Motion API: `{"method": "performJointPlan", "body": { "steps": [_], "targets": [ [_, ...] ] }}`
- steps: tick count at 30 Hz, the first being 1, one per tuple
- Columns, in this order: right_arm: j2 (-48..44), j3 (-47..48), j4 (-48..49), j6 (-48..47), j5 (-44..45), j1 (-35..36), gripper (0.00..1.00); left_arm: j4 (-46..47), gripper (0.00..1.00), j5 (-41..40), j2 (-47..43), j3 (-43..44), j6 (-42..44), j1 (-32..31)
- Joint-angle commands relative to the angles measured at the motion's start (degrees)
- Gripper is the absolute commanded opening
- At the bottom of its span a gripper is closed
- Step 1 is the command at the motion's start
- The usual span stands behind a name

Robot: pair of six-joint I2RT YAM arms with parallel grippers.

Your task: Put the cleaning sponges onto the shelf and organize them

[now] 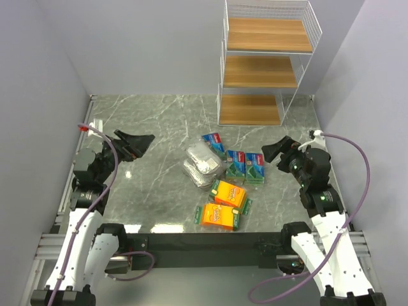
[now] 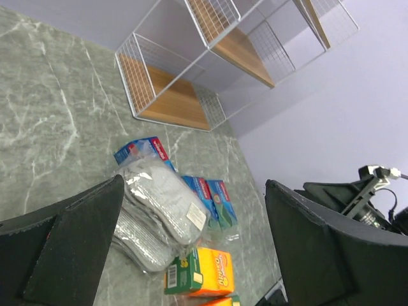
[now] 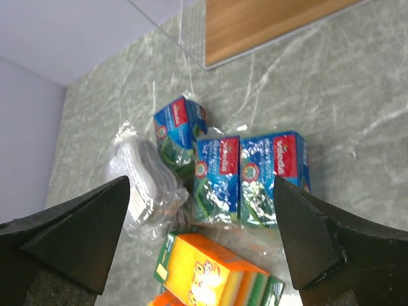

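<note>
**Status.** Both pincers stand wide and hold nothing. The left pincer hangs over the left part of the worktop, and the right pincer hangs over the right part. All seven cleaning sponges lie on the worktop in one cluster between the arms. None is on the shelf, which stands at the far edge, right of centre.

**Hazard 1: double pick.** The two silvery grey packs overlap each other. The three blue-and-green packs sit touching or just beside one another. I judge that a wide pincer lowered here could close on two packs, or knock a neighbour out of place.

**Hazard 2: slip.** The grey packs are in loose clear wrap. If I pinch only the film, I expect the pack to sag or drop on the way.

**Hazard 3: shelf contact.** White wire mesh encloses the sides of each tier. A fingertip or a pack corner could catch in the mesh. A push could also shift the rack, which looks light to me. The upper tiers call for a high, far reach. The left arm stands well apart from the shelf, so I would expect a strained approach from that side.

**Hazard 4: arm conflict.** The orange packs lie nearest the bases, between both arms. If I send both arms into the cluster together, they may collide.
</note>
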Motion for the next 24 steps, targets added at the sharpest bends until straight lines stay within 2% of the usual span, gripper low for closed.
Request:
{"method": "performJointPlan", "body": {
  "steps": [1,7,11,14,18,20,24],
  "targets": [
    [-0.66,-0.59,-3.89,-0.69,-0.66,-0.28,1.00,-2.99,1.00,3.12,-1.15,2.00,0.04,-0.06],
    [-3.99,-7.25,-4.26,4.84,0.13,-0.20,1.00,-2.56,0.99,5.39,-1.33,-0.37,1.18,-0.06],
    [-4.44,-8.50,-6.80,6.78,4.78,0.77,1.00,-1.24,0.99,7.86,-0.54,-1.60,1.27,-0.06],
    [-0.58,-9.03,-5.40,6.08,5.84,1.38,1.00,-0.01,0.99,7.69,0.17,-2.57,1.36,-0.06],
    [9.33,-8.24,-2.41,4.76,6.72,2.44,1.00,1.74,0.99,7.95,1.39,-2.66,0.48,-0.06],
    [11.55,-7.45,-1.62,3.89,9.70,2.79,1.00,2.19,0.99,7.69,1.49,-2.48,0.30,-0.15],
    [18.65,-6.57,1.81,2.74,8.66,2.79,0.99,3.24,0.99,8.13,1.31,-3.01,-0.14,-0.15]
  ]
}}
